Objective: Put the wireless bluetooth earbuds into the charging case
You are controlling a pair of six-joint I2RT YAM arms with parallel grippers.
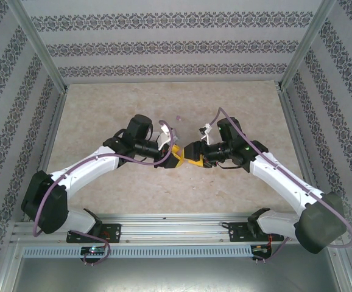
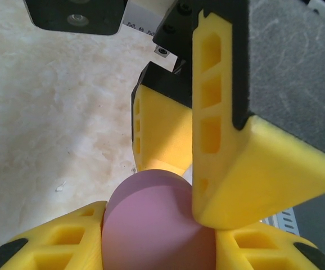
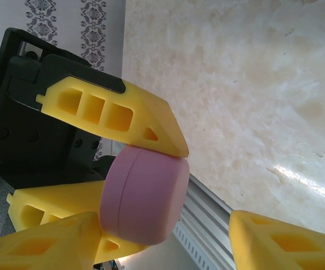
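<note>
At the centre of the marbled table [image 1: 133, 109], on my top camera, the two arms meet tip to tip. The left gripper [image 1: 176, 156] reaches in from 9 o'clock and the right gripper [image 1: 192, 161] from 3 o'clock. I see the left gripper clenched on the charging case [image 3: 145, 197], a rounded pale purple puck gripped between its yellow fingers [image 3: 112, 112]. On the right wrist feed, one of those fingers presses the case's rim at 12 o'clock and the other sits at 8 o'clock of it. A thin seam runs around the case, and I can make out no gap along it from this side. My right gripper stands released: its own finger at 7 o'clock of that feed lies against the case's lower edge. Its other fingertip [image 3: 286, 242], at 5 o'clock, is apart from the case with a gap between. On the left wrist feed the case bulges up at 6 o'clock, and one right finger [image 2: 230, 169] comes down from 1 o'clock to touch its top. The second right finger is just behind, at 12 o'clock of the case. One pale purple earbud [image 1: 178, 117], a tiny speck, lies on the table at 12 o'clock of the grippers, apart from them and outside the case. Whether any bud sits inside the case I cannot tell.
</note>
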